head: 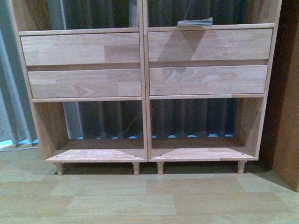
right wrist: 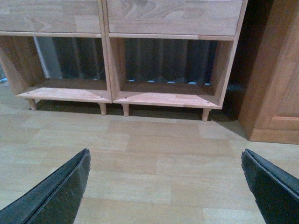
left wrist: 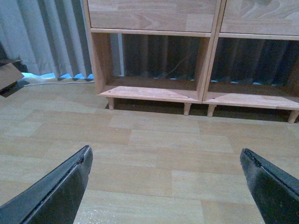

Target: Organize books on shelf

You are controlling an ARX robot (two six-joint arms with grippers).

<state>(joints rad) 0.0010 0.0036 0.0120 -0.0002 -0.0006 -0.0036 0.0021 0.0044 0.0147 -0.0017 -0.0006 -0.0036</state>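
Observation:
The pale wood shelf (head: 144, 93) fills the front view, with four plain drawer fronts and short peg legs. A thin white-grey book (head: 195, 21) lies flat on the upper right ledge above the drawers. No arm shows in the front view. My left gripper (left wrist: 166, 156) is open and empty above the wood floor, well short of the shelf (left wrist: 154, 91). My right gripper (right wrist: 166, 156) is also open and empty above the floor, facing the shelf's (right wrist: 168, 98) lower right bay. The book shows in neither wrist view.
A darker orange-brown cabinet (right wrist: 275, 93) stands right of the shelf, also at the front view's right edge (head: 287, 116). Grey curtains (head: 16, 93) hang behind and to the left. A cardboard piece (left wrist: 8, 77) lies at the left by the curtain.

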